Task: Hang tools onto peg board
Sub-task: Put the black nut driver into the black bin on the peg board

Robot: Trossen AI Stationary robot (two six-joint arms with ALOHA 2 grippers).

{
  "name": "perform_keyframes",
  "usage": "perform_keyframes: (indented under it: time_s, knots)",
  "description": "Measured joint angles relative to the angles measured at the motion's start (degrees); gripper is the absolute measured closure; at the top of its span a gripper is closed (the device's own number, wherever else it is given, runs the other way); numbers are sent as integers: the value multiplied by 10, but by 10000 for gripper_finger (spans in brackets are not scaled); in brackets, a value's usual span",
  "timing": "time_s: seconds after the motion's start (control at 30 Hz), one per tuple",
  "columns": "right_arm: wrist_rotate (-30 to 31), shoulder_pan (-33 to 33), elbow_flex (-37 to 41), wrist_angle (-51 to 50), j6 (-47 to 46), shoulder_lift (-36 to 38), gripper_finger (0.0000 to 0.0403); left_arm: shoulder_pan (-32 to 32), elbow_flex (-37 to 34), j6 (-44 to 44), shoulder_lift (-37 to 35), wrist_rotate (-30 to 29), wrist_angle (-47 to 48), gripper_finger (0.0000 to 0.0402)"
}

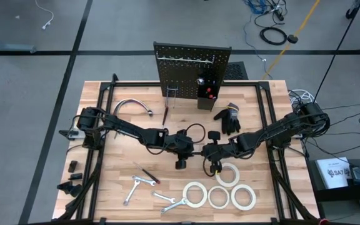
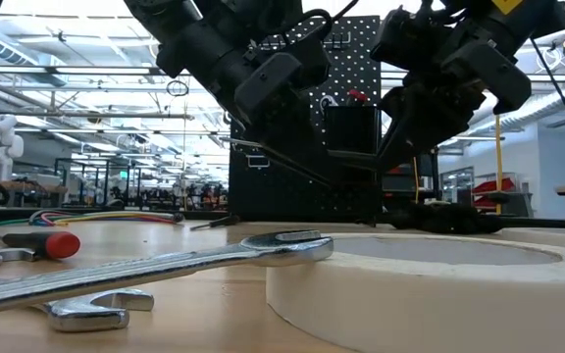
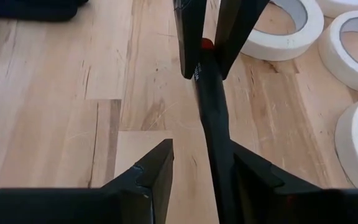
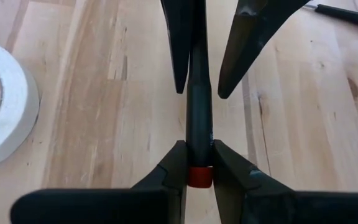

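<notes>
A thin black-handled screwdriver (image 4: 199,106) with a red end hangs over the middle of the table between my two grippers. My right gripper (image 4: 199,149) is shut on it. My left gripper (image 3: 202,154) is open, and the screwdriver (image 3: 213,124) runs between its fingers, close by one of them. The peg board (image 1: 192,65) stands upright at the table's far edge with a black bin (image 1: 206,95) on its front. Several white tape rolls (image 1: 218,197), wrenches (image 1: 136,185) and another screwdriver (image 1: 149,175) lie on the near part of the table. My right gripper pinches the screwdriver's handle at its red end (image 4: 199,177) between its two fingers. It comes slanting down from the table's right side. The screwdriver sticks out ahead of the fingertips, in line with them, toward my left gripper, clear of the table. My left gripper stands around the screwdriver's handle (image 3: 219,168), which lies right beside one finger (image 3: 247,177); whether it touches, I cannot tell.
A curved chrome tube (image 1: 133,106), one more black-handled tool (image 1: 165,113) and a black glove (image 1: 229,119) lie in front of the peg board. Small black parts (image 1: 72,167) sit at the left edge. Bare wood shows under the grippers.
</notes>
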State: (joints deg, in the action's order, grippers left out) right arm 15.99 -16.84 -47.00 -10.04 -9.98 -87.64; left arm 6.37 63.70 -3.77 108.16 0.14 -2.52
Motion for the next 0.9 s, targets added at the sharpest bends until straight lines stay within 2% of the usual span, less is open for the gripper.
perform_keyframes:
  time_s: [0.13,0.3,0.37,0.47,0.63,0.77,0.83,0.9]
  knots:
    - [0,0,0,0,0,0,361,0,0,0,0,1,0,297]
    - [6,0,0,-2,0,0,361,0,0,1,0,3,1,382]
    - [6,0,0,-2,0,0,345,0,0,1,0,2,1,384]
    - [2,0,0,-4,-1,1,292,0,0,1,0,1,0,384]
    - [0,0,-30,-127,-21,36,217,-1,0,2,-3,-3,5,384]
    - [6,-10,-30,-199,-56,103,188,-8,0,15,-19,-3,26,384]
    - [17,-24,-12,-202,-57,149,183,-16,0,16,-30,-3,40,384]
    - [54,-41,24,-187,-57,204,182,-22,-1,17,-45,-3,48,384]
